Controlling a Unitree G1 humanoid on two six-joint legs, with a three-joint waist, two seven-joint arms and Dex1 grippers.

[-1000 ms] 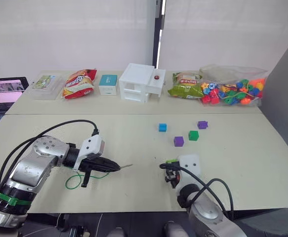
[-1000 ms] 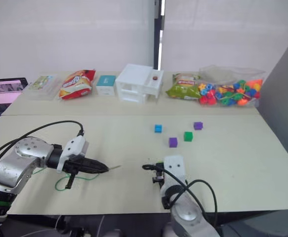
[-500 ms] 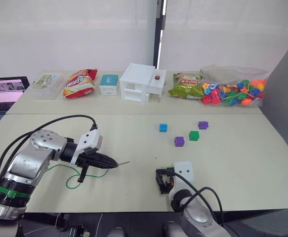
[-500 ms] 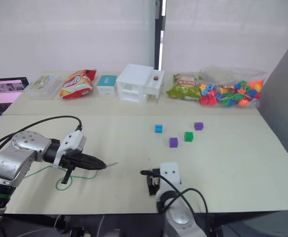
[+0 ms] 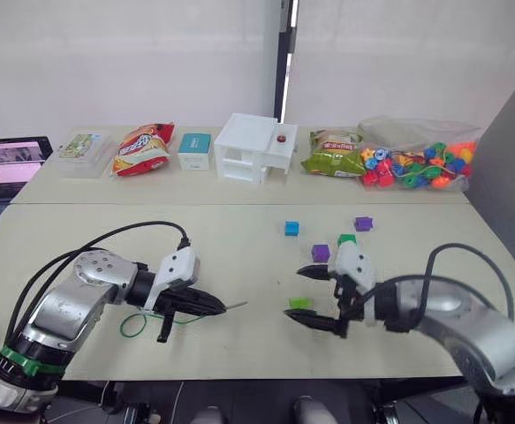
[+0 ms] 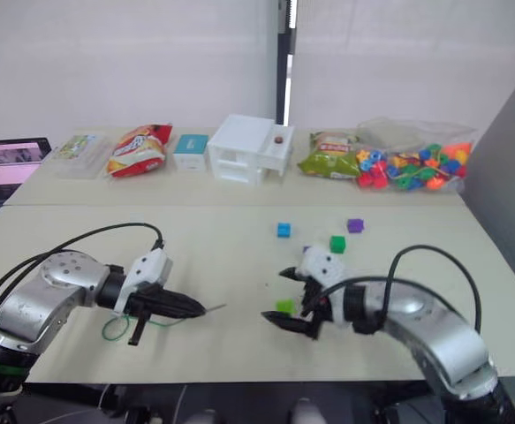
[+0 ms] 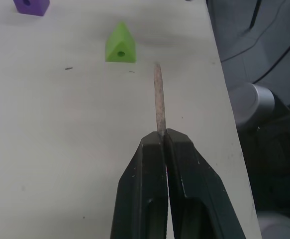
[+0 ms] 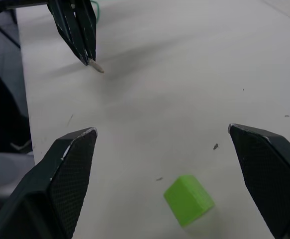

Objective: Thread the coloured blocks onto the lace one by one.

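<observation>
The left claw (image 5: 206, 305) is squeezed tight on the lace (image 5: 136, 323), right behind its stiff tan tip (image 7: 158, 102). The tip sticks out past the black fingers and points across the surface (image 5: 239, 247) at the light green block (image 5: 299, 303). The rest of the green cord lies in a loose loop on the surface behind that claw.

The right claw (image 5: 321, 296) is spread wide, with nothing in it. It hangs low over the light green block, one finger on each side, not touching it yet.

That block looks tiny, hard and very light. I think it could skid or tip if a finger bumps it. It has a little hole in one face (image 7: 121, 53). The best place to pinch it is on two flat sides, so the hole stays free for the tip.

The cord looks soft and floppy, so holding it by the stiff end seems right.

The blue block (image 5: 291, 228), two purple blocks (image 5: 320, 253) (image 5: 362, 223) and the dark green block (image 5: 346, 238) wait farther back on the surface, none threaded.
</observation>
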